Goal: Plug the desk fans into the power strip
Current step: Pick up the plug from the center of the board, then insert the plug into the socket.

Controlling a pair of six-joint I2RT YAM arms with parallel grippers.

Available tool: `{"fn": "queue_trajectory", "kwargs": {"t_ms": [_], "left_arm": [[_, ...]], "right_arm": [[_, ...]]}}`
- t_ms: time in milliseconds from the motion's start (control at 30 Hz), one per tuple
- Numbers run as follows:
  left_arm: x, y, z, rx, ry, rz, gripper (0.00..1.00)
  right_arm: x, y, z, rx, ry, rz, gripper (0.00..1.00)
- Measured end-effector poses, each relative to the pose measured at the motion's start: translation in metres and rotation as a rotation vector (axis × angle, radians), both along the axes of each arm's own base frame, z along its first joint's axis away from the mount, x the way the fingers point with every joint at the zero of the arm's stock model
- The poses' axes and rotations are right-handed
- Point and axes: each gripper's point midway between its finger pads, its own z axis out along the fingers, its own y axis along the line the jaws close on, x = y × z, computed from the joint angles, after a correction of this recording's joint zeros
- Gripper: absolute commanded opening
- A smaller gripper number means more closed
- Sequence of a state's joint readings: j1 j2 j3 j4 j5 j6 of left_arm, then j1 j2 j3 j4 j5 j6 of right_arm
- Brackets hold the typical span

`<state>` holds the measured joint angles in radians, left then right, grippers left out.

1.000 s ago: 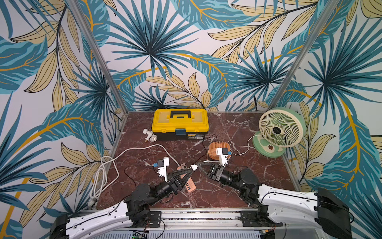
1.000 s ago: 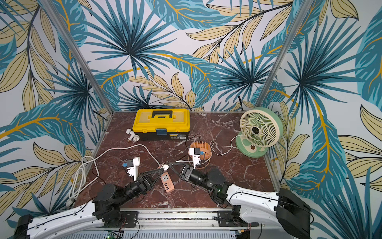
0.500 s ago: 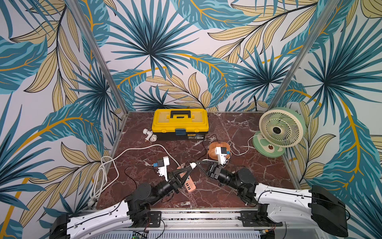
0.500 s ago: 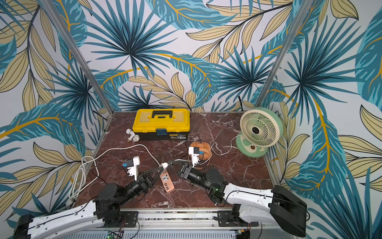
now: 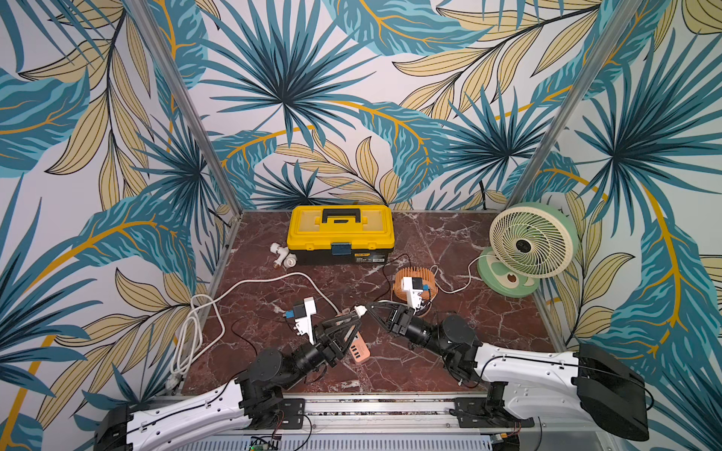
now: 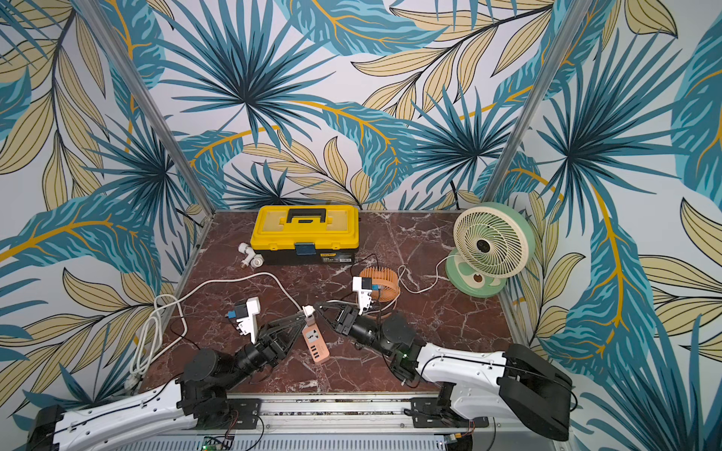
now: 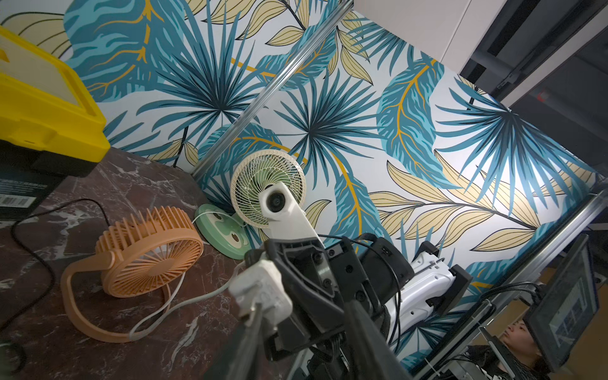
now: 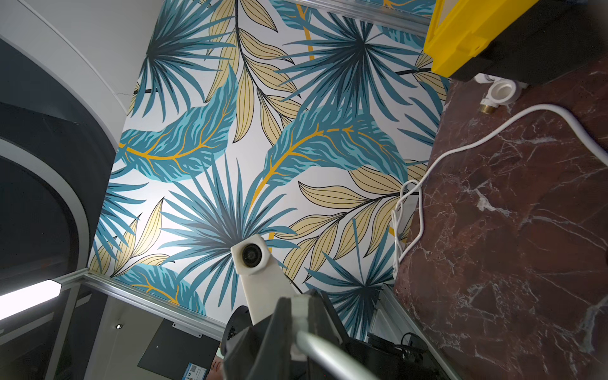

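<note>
Just beside the power strip (image 5: 359, 351), the left hand (image 5: 354, 323) has spread its fingers, which were together half a second ago. The strip lies unmoved on the tabletop (image 5: 390, 371). At its far end the right hand (image 5: 367, 311) stays clamped on the white plug (image 5: 360, 311). The green desk fan (image 5: 531, 246) stands well beyond the strip.

Left arm (image 5: 187, 410) and right arm (image 5: 527, 371): white shells nearest the aluminium rail (image 5: 371, 406), black cylindrical joints farther from it, thin black cables outside. Left gripper (image 5: 353, 323) and right gripper (image 5: 369, 308): black, skeletal fingers. Each carries a white camera bracket (image 5: 306, 320) with a blue connector (image 5: 290, 314).
</note>
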<state>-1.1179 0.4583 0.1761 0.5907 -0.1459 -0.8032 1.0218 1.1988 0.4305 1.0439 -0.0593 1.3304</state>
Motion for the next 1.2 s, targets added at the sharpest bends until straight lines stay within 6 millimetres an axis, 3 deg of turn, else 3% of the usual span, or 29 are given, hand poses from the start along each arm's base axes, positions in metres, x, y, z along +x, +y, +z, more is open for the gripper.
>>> {"fn": "queue_trajectory", "kwargs": {"t_ms": [67, 233, 333, 433, 567, 733, 1000, 1200], "left_arm": [[-0.003, 0.004, 0.001, -0.012, 0.013, -0.010, 0.94], [-0.004, 0.025, -0.005, -0.019, 0.071, 0.029, 0.95], [0.002, 0.040, -0.021, 0.012, 0.130, 0.089, 0.88], [0.012, 0.050, -0.050, 0.093, 0.209, 0.173, 0.86], [0.019, 0.048, -0.086, 0.222, 0.285, 0.215, 0.86], [0.024, 0.041, -0.111, 0.321, 0.337, 0.233, 0.82], [0.036, 0.053, -0.164, 0.590, 0.480, 0.370, 0.39], [0.036, 0.054, -0.207, 0.712, 0.603, 0.406, 0.33]], "right_arm": [[0.004, -0.003, -0.005, -0.026, 0.009, -0.015, 0.00], [0.004, -0.017, -0.004, -0.107, -0.003, -0.049, 0.00], [0.004, -0.026, 0.004, -0.185, -0.040, -0.080, 0.00], [0.004, -0.034, 0.004, -0.265, -0.073, -0.109, 0.00], [0.007, -0.036, -0.025, -0.423, -0.076, -0.122, 0.00], [0.008, -0.032, -0.070, -0.677, -0.078, -0.115, 0.00], [-0.003, 0.005, -0.112, -1.036, -0.218, -0.030, 0.00], [-0.001, 0.016, -0.155, -1.240, -0.299, 0.010, 0.00]]}}
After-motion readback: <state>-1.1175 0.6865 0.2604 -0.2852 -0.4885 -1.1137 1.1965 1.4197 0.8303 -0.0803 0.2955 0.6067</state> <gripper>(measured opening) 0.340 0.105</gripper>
